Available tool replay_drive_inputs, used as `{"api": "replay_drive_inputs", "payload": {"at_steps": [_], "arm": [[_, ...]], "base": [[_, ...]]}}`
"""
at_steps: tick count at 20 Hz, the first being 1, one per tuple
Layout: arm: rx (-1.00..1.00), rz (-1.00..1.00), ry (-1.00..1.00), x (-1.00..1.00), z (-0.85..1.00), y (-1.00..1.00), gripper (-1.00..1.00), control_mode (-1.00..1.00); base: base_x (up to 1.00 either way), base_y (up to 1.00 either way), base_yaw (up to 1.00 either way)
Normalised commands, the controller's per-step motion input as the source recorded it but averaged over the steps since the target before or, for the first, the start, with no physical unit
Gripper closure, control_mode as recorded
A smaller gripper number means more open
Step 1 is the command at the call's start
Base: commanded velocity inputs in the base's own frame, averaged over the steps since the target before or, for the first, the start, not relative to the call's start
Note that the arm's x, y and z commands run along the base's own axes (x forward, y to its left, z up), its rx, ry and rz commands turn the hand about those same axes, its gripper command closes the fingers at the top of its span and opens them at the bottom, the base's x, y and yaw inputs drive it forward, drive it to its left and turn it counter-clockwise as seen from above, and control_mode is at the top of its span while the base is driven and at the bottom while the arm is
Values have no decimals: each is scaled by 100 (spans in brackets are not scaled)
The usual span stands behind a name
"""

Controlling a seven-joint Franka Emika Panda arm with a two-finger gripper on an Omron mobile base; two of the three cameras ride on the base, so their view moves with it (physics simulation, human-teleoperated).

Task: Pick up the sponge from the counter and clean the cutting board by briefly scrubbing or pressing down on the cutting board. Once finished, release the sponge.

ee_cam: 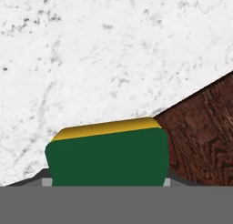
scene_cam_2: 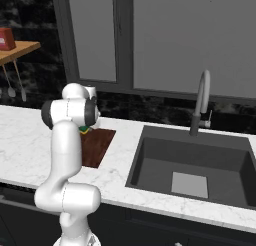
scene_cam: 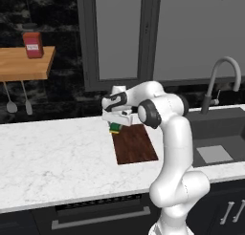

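Sponge [ee_cam: 107, 155] at cutting board [ee_cam: 205, 132] corner

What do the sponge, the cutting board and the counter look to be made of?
Sponge: two layers, a dark green matte face on a yellow base, probably scouring pad on foam. Cutting board: dark reddish-brown wood with visible swirling grain and a dull finish. Counter: white stone with faint grey veins, marble-like and smooth; being rendered, it could equally be an imitation.
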Motion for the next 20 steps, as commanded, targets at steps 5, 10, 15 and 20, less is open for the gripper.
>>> {"api": "replay_drive_inputs", "payload": {"at_steps": [5, 10, 15, 20], "arm": [[0, -3, -7, -9, -12, -44, 100, -100], [-2, 0, 0, -3, -6, -35, 100, -100], [-5, 0, 0, -4, -48, -44, 100, -100], [-5, 0, -1, -25, -41, -59, 100, -100]], "base": [[0, 0, 0], [0, 0, 0], [0, 0, 0], [0, 0, 0]]}}
